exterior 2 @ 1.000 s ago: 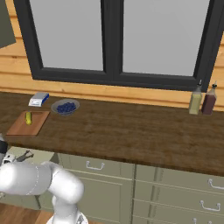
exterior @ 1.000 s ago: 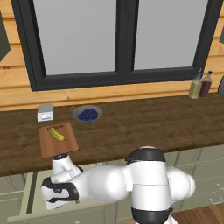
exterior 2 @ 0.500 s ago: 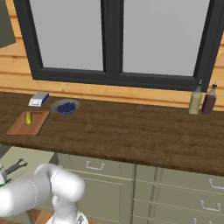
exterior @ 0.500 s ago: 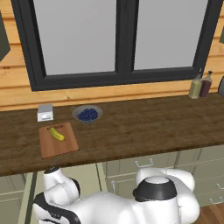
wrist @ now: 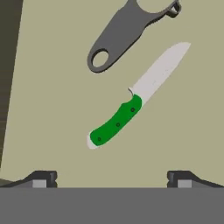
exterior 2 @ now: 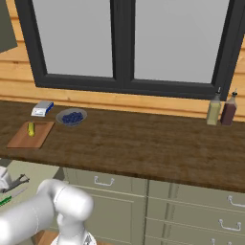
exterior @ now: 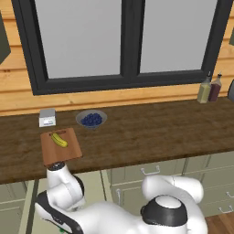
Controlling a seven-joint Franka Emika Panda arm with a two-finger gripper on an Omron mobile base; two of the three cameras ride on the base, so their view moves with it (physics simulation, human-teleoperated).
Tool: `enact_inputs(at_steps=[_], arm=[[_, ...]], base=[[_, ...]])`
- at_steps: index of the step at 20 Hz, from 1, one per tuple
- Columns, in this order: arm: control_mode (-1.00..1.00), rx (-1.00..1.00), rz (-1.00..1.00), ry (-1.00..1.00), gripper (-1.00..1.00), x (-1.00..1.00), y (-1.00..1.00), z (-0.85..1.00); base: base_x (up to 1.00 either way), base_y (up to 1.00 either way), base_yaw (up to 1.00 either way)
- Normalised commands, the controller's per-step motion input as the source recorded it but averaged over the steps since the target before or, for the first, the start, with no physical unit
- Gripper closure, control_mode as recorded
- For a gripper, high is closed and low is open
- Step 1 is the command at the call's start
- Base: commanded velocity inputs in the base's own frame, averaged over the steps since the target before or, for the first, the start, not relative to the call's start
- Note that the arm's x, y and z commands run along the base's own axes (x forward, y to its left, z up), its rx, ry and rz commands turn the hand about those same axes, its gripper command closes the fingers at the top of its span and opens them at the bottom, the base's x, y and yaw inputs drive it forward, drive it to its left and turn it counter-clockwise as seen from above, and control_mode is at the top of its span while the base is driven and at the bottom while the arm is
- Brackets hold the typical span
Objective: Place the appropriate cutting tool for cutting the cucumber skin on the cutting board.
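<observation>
In the hand view the dark-grey peeler (wrist: 127, 30) lies on the beige floor of an open drawer, its forked head cut off by the top edge. Just below it lies the green-handled knife (wrist: 135, 98). My gripper (wrist: 112, 178) hovers above both, open, fingertips (wrist: 41, 177) far apart with nothing between them. The right base view has the peeler (exterior 2: 18, 181) and knife (exterior 2: 9, 197) low at the left edge. On the counter sits the reddish cutting board (exterior: 68, 151) (exterior 2: 19, 139) with the yellow-green cucumber (exterior: 58, 140) (exterior 2: 31, 128) lying on it.
A bowl of blue berries (exterior: 91, 119) and a small white box (exterior: 47, 117) stand behind the board. Two bottles (exterior: 209, 88) are at the far right of the dark wooden counter (exterior: 151, 132). Closed drawers with handles (exterior 2: 103, 182) run under the counter.
The drawer at the left has come further open, and my gripper now hovers above it. The board, cucumber and bowl have stayed put.
</observation>
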Motion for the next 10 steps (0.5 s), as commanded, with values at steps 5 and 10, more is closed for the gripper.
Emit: enact_inputs(at_steps=[5, 10], arm=[[-1.00, 0.00, -0.26, -0.13, -1.00, 0.62, 0.10, 0.03], [-1.00, 0.00, -0.18, -0.13, -1.00, 0.37, 0.13, -0.31]], base=[[0.00, 0.00, 0.00], [0.00, 0.00, 0.00]])
